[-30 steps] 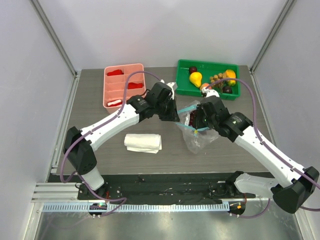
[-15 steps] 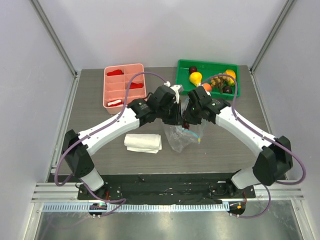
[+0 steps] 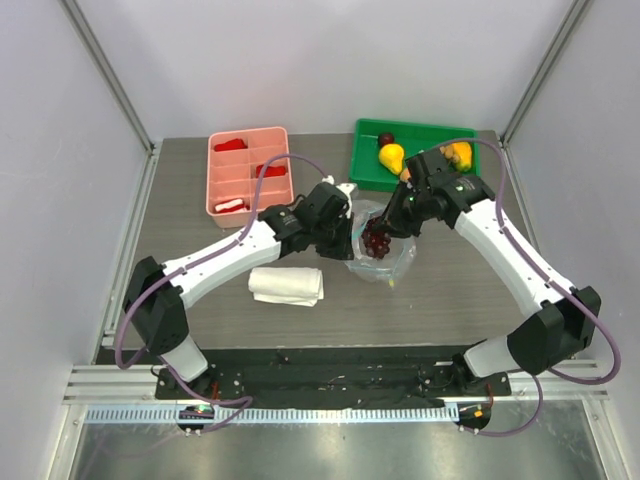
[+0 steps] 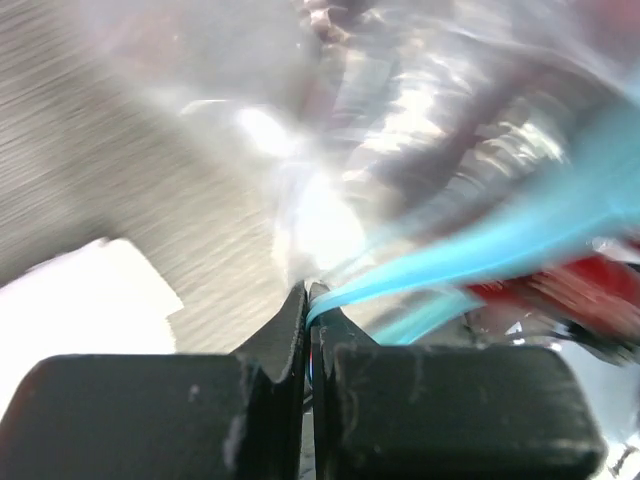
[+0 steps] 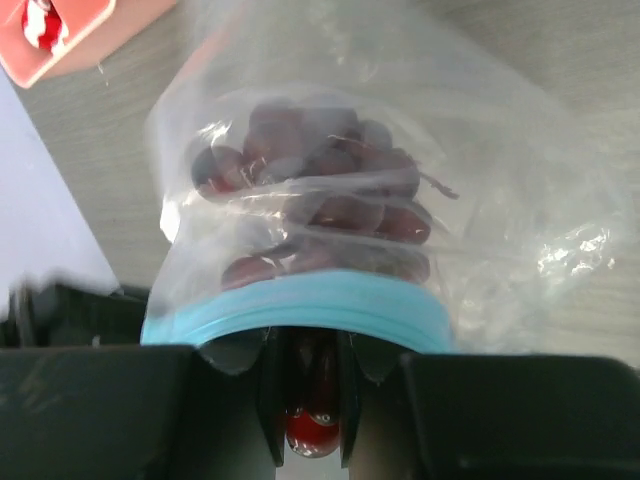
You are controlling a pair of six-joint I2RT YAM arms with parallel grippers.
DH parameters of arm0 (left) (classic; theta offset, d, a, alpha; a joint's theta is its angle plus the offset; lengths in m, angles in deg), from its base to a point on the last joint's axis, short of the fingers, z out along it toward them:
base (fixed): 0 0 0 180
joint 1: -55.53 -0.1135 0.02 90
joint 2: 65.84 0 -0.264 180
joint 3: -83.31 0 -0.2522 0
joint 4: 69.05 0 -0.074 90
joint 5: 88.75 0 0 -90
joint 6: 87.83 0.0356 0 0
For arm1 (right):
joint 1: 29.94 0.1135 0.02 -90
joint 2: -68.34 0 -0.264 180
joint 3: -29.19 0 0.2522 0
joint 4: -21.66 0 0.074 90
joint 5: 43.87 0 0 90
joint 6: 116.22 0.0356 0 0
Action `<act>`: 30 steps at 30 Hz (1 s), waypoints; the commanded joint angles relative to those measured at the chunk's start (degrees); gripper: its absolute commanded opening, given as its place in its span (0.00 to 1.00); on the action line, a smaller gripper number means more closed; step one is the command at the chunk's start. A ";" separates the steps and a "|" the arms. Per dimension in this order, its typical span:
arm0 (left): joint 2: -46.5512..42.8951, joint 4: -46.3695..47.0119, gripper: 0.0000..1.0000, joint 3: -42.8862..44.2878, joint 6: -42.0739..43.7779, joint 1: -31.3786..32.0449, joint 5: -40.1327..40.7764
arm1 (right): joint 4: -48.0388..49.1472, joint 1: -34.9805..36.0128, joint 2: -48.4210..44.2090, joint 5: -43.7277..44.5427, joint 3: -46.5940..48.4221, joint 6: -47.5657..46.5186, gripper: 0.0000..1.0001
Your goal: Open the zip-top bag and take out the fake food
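A robot lab cell: plain white walls (image 3: 330, 60), aluminium frame rails (image 3: 108, 72), grey worktable (image 3: 180, 200).

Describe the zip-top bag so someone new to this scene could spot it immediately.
On the grey table, look on the near side of the green tray, near the middle. The zip-top bag is the clear, crinkly pouch with a light-blue zip strip and dark grapes inside, unlike the opaque folded white cloth to its left.

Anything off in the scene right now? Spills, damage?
Nothing visibly spilled or damaged. The zip-top bag is crumpled, its blue strip pinched by the left gripper; the right gripper holds the bunch of dark red grapes at the mouth.
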 commanded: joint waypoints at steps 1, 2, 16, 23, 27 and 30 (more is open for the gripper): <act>-0.57 0.49 0.00 -1.60 0.99 -3.45 2.09 | -11.24 -0.87 -1.83 -13.79 6.02 -9.04 0.01; -0.57 0.75 0.00 -1.60 1.07 -3.89 2.09 | -12.94 -0.87 -1.73 -13.97 6.47 -10.80 0.01; 6.55 -3.47 0.00 9.74 0.20 -7.06 -0.46 | -11.11 -0.78 -8.58 -37.17 7.63 -20.93 0.01; 7.43 -3.29 0.00 9.92 -1.38 -7.24 -1.95 | -3.65 -5.78 -5.70 -22.11 17.01 -15.06 0.01; 7.34 -4.43 0.00 10.18 -2.97 -7.33 -1.43 | 3.63 -9.82 -0.34 -6.55 22.29 -10.47 0.01; 7.78 -4.70 0.00 10.62 -4.11 -7.33 -1.77 | 9.17 -12.81 3.96 4.87 21.43 -10.11 0.01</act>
